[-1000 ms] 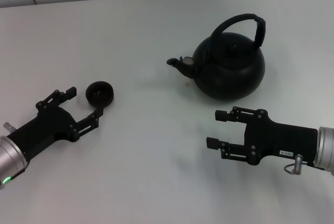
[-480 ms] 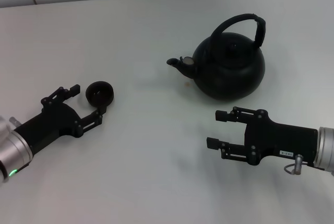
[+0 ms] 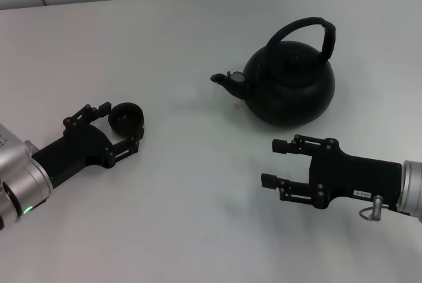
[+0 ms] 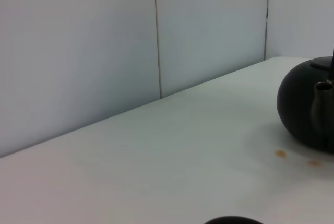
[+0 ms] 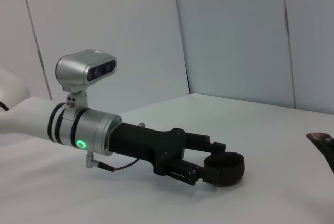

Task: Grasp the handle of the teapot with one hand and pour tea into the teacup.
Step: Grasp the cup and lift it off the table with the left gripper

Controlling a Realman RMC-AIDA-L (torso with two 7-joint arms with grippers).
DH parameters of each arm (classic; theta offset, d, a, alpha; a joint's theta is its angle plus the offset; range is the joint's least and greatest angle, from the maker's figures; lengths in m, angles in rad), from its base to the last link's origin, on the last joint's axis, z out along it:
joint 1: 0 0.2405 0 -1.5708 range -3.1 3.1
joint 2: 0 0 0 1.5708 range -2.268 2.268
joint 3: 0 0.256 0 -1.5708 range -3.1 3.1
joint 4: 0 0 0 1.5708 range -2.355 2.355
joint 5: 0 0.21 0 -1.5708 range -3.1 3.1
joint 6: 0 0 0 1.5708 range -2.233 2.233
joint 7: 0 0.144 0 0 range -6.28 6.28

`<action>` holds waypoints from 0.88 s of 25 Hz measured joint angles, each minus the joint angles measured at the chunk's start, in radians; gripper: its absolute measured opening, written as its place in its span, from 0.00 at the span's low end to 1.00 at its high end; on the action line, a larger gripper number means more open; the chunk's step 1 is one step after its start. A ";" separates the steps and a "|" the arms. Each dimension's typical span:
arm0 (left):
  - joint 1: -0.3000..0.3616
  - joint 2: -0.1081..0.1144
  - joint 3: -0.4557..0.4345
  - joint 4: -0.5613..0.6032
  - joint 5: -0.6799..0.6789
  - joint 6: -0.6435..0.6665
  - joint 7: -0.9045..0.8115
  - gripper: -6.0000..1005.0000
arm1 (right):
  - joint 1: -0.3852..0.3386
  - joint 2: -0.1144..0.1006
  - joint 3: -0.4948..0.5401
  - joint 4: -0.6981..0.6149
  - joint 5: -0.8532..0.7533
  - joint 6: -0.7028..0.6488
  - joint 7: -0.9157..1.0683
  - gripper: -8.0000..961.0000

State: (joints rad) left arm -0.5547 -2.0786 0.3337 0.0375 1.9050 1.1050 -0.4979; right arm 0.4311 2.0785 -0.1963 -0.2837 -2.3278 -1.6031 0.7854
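Observation:
The matte-black teapot (image 3: 290, 88) stands upright on the white table (image 3: 198, 217), its spout pointing left and its arched handle (image 3: 310, 27) over the top. It also shows in the left wrist view (image 4: 308, 109). The small black teacup (image 3: 126, 118) stands at the left. My left gripper (image 3: 120, 125) is open, with one finger on each side of the teacup; the right wrist view shows that too (image 5: 206, 158), with the teacup (image 5: 225, 167) between the fingers. My right gripper (image 3: 271, 162) is open and empty, low over the table just in front of the teapot.
A small brown stain (image 3: 236, 106) marks the table just below the spout; it also shows in the left wrist view (image 4: 281, 153). Grey wall panels (image 4: 104, 51) close off the table's far edge.
My left gripper has moved forward and to the right, so its open fingers now stand on both sides of the teacup. The right arm, teapot and teacup have not moved.

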 joint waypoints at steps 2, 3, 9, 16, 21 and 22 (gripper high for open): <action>-0.005 0.000 0.000 -0.002 0.000 -0.002 0.000 0.83 | 0.000 0.000 0.000 0.000 0.000 -0.002 0.000 0.72; -0.010 0.000 -0.002 -0.005 -0.001 -0.008 0.001 0.83 | 0.000 0.000 0.000 0.000 0.000 -0.002 0.000 0.72; -0.017 0.000 -0.004 -0.009 -0.002 -0.016 0.001 0.83 | 0.001 0.000 0.000 0.000 0.001 -0.003 0.000 0.72; -0.032 0.000 -0.012 -0.018 -0.003 -0.046 0.002 0.83 | 0.001 0.000 0.000 0.000 0.002 -0.003 0.000 0.72; -0.033 0.000 -0.012 -0.022 -0.003 -0.046 0.002 0.82 | 0.003 0.000 0.000 0.000 0.002 -0.003 0.000 0.72; -0.033 0.000 -0.012 -0.022 -0.003 -0.046 0.002 0.82 | 0.003 0.000 0.000 0.000 0.002 -0.003 0.000 0.72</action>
State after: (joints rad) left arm -0.5875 -2.0786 0.3221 0.0152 1.9021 1.0585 -0.4960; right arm 0.4341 2.0785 -0.1964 -0.2838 -2.3254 -1.6061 0.7854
